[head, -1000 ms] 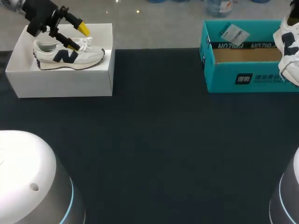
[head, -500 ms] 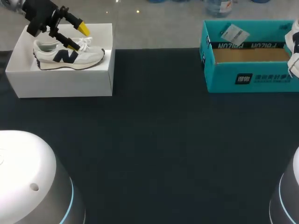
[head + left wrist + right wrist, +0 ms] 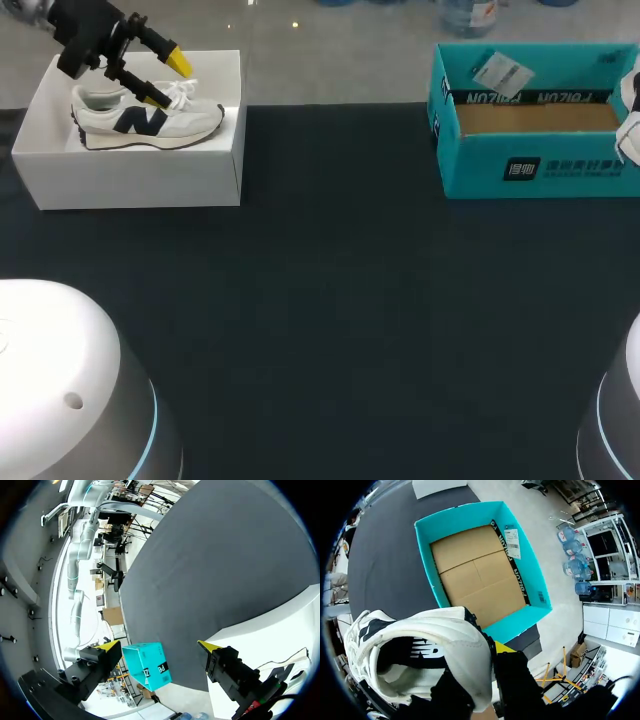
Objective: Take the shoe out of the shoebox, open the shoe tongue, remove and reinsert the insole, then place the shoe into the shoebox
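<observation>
Overhead, the left end effector [image 3: 166,80] hangs fingers apart over a sneaker [image 3: 145,115] on a white box [image 3: 140,180]; the teal shoebox [image 3: 530,165] sits far right. Left wrist: fingers spread. Right wrist: right end effector [image 3: 487,652] clamps the shoe [image 3: 420,640] by the shoebox.

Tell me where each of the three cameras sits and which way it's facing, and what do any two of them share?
Head view: above and behind, looking down on the table; arm bases in the near corners, left gripper over the white box.
Left wrist view: on the left wrist, facing across the table to the teal shoebox; its open fingers show.
Right wrist view: on the right wrist, looking down into the shoebox; right gripper holding the shoe.
Shared: all three see the teal shoebox.
</observation>
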Controlling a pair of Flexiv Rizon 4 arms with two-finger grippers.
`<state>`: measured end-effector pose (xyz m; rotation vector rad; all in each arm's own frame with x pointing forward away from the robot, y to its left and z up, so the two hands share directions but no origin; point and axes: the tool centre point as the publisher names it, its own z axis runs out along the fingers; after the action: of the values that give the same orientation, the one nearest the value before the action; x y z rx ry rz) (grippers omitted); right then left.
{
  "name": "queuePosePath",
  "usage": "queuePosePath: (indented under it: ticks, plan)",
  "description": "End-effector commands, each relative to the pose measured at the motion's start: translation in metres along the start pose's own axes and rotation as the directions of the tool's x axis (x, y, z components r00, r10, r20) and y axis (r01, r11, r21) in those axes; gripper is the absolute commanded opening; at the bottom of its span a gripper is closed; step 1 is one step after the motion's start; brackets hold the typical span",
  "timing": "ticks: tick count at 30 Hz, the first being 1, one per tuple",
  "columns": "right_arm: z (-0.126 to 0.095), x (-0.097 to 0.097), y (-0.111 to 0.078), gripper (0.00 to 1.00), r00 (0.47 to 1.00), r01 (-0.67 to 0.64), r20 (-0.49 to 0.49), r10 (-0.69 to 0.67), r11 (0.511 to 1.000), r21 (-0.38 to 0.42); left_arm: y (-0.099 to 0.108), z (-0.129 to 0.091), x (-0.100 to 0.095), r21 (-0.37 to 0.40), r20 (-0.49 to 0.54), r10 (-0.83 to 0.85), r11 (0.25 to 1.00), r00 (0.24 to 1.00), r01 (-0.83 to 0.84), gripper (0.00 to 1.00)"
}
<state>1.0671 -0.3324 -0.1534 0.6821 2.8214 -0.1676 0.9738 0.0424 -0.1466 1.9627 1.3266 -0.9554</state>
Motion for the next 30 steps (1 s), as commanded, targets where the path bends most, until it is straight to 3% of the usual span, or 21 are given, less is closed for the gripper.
queuePosePath:
  ticks: [1,5,10,12,30]
  plan:
    - [-0.006,0.005,0.004,0.00,0.952,-0.307,0.018,0.307,0.948,0.088,0.000,-0.001,0.000,0.002,-0.002,0.001,1.000,1.000,-0.001,1.00]
    - [-0.002,0.014,0.004,0.00,0.814,-0.579,0.032,0.580,0.806,0.120,0.000,-0.001,0.000,0.002,-0.002,0.001,1.000,1.000,-0.001,1.00]
    - [0.003,0.015,0.006,0.00,0.663,-0.743,0.050,0.746,0.650,0.158,0.000,-0.001,0.000,0.002,-0.002,0.001,1.000,1.000,-0.001,1.00]
    - [0.004,0.015,0.005,0.00,0.628,-0.773,0.052,0.776,0.615,0.155,0.000,-0.001,0.000,0.002,-0.002,0.001,1.000,1.000,-0.001,1.00]
    - [0.004,0.015,0.005,0.00,0.628,-0.773,0.052,0.776,0.615,0.155,0.000,-0.001,0.000,0.002,-0.002,0.001,1.000,1.000,-0.001,1.00]
